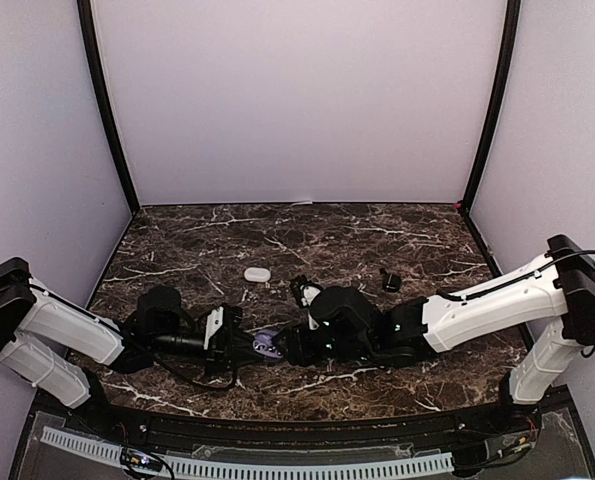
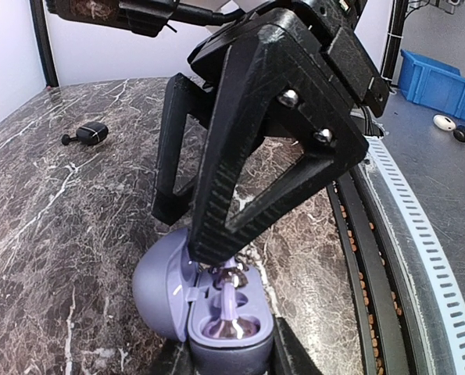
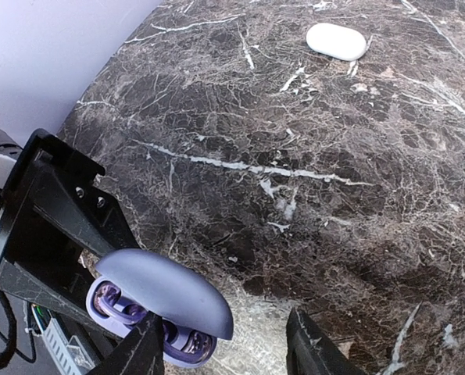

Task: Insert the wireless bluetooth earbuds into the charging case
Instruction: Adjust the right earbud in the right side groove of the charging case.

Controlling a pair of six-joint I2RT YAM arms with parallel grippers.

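My left gripper is shut on the base of the open purple charging case; its lid leans to the left. One purple earbud lies in the near well. A second purple earbud sits at the far well, right under a fingertip of my right gripper. In the right wrist view the case shows lid up, partly between the fingers of my open right gripper. From above, both grippers meet at the case.
A shut white case lies behind the grippers and also appears as the white case in the right wrist view. A small black case lies to the right. A blue bin stands beyond the table's near rail.
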